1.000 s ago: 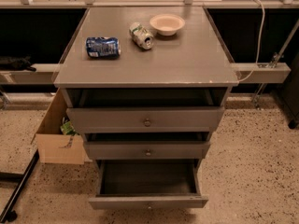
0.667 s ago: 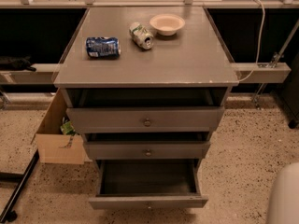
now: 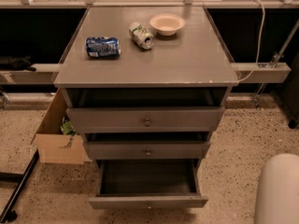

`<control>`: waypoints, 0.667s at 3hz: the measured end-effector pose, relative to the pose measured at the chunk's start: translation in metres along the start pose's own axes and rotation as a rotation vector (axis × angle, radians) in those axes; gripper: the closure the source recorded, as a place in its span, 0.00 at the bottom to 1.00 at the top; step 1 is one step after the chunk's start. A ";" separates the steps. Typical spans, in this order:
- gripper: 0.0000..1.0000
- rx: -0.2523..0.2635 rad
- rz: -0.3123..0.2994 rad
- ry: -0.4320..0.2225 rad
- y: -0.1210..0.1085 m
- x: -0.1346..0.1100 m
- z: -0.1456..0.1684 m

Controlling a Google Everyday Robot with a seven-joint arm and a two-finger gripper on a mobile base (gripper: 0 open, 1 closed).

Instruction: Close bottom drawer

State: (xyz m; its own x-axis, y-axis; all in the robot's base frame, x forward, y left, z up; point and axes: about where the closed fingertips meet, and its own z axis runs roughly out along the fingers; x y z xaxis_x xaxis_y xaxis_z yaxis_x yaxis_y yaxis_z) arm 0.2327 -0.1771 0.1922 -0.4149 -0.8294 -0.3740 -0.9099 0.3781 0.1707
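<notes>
- Bottom drawer (image 3: 147, 201) stands pulled out.
- White arm part (image 3: 276, 190) sits right of the drawer.
- Claw out of view; cannot tell its state.

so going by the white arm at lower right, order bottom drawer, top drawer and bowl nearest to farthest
The gripper is out of view; only the white arm shows, lower right.
1. bottom drawer, open, lowest.
2. top drawer, above.
3. bowl, back of the cabinet top.

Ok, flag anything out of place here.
The bottom drawer hangs wide open. A blue can and a green can lie on their sides on the cabinet top. The end effector is out of view.
</notes>
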 end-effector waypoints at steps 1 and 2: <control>1.00 0.025 0.040 -0.016 -0.005 0.003 0.001; 1.00 0.018 0.074 0.030 0.035 0.015 -0.004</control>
State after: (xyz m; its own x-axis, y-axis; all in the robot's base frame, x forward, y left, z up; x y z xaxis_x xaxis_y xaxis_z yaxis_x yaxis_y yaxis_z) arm 0.1945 -0.1780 0.1963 -0.4815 -0.8105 -0.3334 -0.8764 0.4463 0.1808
